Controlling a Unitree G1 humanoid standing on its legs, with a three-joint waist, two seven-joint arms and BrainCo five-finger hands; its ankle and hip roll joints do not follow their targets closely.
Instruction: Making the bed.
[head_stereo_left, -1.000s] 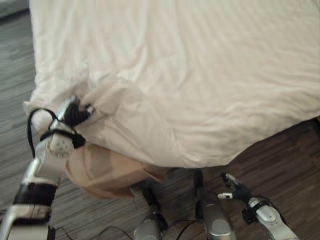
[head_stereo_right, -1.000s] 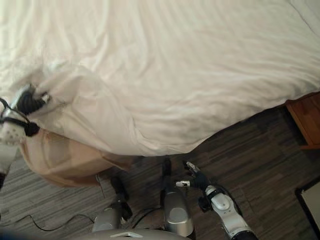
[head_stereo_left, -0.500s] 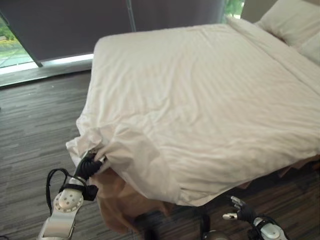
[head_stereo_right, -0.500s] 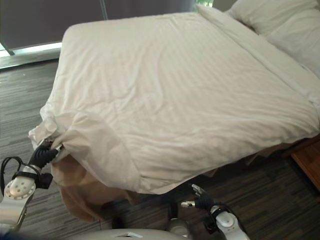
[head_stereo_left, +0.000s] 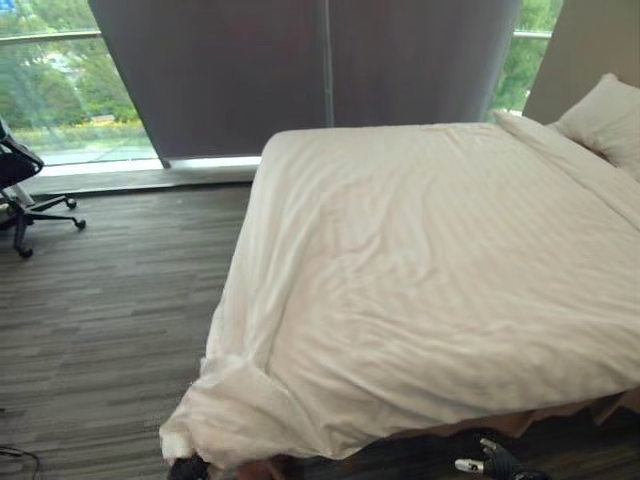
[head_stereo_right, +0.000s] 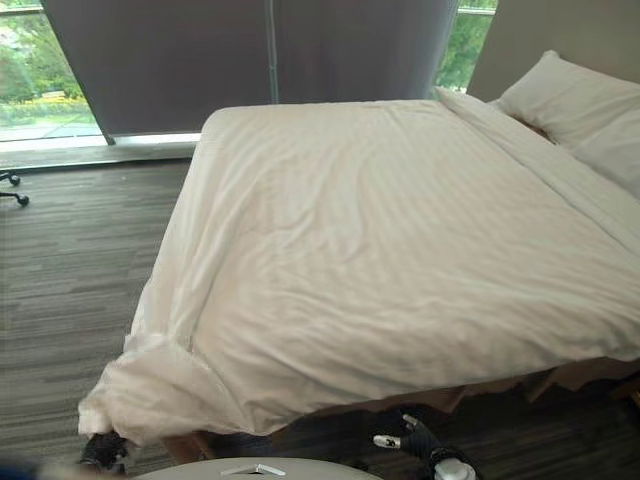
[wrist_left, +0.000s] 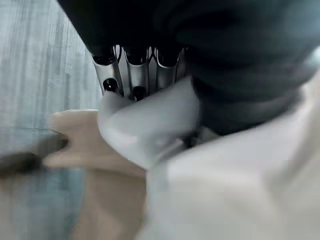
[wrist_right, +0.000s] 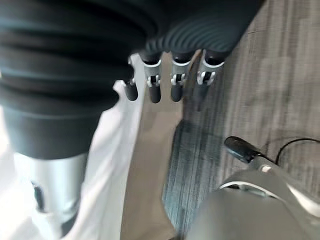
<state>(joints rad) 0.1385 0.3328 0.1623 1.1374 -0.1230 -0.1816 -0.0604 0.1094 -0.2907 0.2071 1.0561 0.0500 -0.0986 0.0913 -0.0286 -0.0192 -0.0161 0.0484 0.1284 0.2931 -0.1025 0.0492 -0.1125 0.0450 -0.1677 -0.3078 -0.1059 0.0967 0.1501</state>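
The left hand (wrist_left: 140, 75) is curled on a bunched fold of the white duvet (head_stereo_left: 430, 270) at the bed's near corner, while the right hand (head_stereo_right: 415, 438) hangs with fingers relaxed below the bed edge. The duvet covers the bed (head_stereo_right: 505, 383); a hard tug could drag it askew or slip the fold free.

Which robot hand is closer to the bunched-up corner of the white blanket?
Left. The left hand grips the blanket's bunched corner; the right hand hangs open below the bed's edge, apart from it.
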